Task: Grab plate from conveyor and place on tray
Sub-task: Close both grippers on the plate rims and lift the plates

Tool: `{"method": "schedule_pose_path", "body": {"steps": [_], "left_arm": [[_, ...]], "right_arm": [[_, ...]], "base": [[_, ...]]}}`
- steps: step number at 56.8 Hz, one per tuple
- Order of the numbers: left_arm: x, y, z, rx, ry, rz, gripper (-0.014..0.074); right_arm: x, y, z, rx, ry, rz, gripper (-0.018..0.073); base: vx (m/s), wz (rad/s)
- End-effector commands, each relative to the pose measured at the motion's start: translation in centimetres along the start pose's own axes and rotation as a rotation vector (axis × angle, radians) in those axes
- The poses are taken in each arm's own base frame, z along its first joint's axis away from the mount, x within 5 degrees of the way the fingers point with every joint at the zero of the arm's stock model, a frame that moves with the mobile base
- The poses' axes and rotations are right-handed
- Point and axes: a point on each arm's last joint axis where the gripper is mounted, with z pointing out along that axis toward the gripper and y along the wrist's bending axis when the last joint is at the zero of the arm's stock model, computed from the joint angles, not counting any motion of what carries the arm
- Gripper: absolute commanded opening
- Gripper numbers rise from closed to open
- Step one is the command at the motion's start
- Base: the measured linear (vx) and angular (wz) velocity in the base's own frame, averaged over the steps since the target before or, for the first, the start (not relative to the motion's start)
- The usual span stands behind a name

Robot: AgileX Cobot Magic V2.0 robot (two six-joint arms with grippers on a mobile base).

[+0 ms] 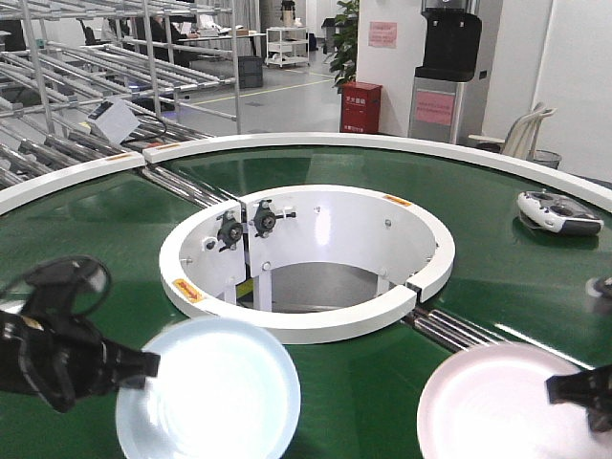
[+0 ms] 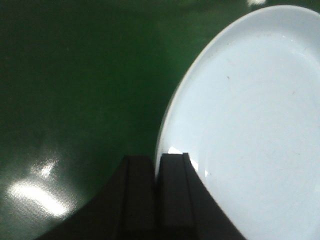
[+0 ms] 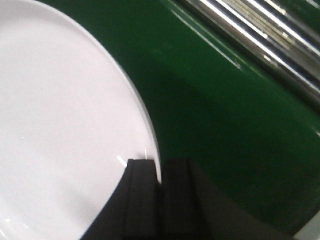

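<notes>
Both plates are held above the conveyor [image 1: 363,382]. At lower left the left gripper [image 1: 151,364] pinches the rim of the blue plate [image 1: 215,392]; at lower right the right gripper [image 1: 557,387] pinches the pink plate [image 1: 497,406]. Such shallow edge grips may slip during carrying.

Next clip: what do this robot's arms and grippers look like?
All visible parts are black. The left arm is bulky, with a thin black cable loop above it. The left gripper and right gripper each end in two flat, dark, square-tipped fingers with stepped edges. No markings show.
</notes>
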Motion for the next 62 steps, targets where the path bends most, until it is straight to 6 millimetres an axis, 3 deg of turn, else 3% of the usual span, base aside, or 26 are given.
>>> {"method": "schedule_pose_path", "body": {"steps": [1,11,21,62], "left_arm": [[-1.3,-1.6,-4.4,0.034,-0.165,0.019,-0.0006],[-1.0,-2.9,-8.9,0.060,-0.269,0.035,-0.0006],[-0.6,-3.5,-11.5,0.073,-0.337,0.045,-0.0006],[-0.6,-3.6,-11.8,0.077,-0.347,0.046,-0.0002]], "right_arm": [[-0.1,-0.2,-4.5,-0.005,-0.158,-0.009,-0.0010],[1.7,-0.4,-9.6,-0.015,-0.286,-0.007,-0.0010],[3.0,-0.5,-12.2,-0.020,-0.350,-0.004,-0.0010],[3.3,-0.5,-12.8,-0.027,-0.376,0.000,-0.0010]], "base": [[0.00,0.00],[0.00,0.00],[0.00,0.00],[0.00,0.00]]}}
